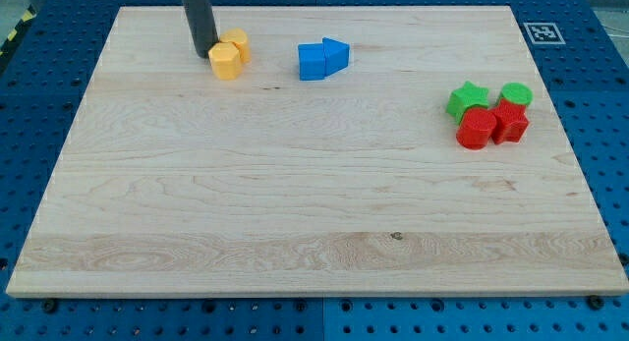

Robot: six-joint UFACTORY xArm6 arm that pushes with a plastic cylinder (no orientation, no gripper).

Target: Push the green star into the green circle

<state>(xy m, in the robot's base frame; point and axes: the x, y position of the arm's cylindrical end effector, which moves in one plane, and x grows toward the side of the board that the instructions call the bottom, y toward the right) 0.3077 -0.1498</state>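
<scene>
Green star (467, 98) near board's (295, 233) right edge, touching red blocks (491, 125), green circle (516, 93) just beside, my tip (201, 55) near top-left corner, against yellow blocks (230, 54), no fingers, bare rod

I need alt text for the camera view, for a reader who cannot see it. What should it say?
My tip rests beside two yellow blocks at the top left of a wooden board, far from the green star. The green star sits at the right, near the green circle and two red blocks. Two blue blocks lie at top centre.
</scene>
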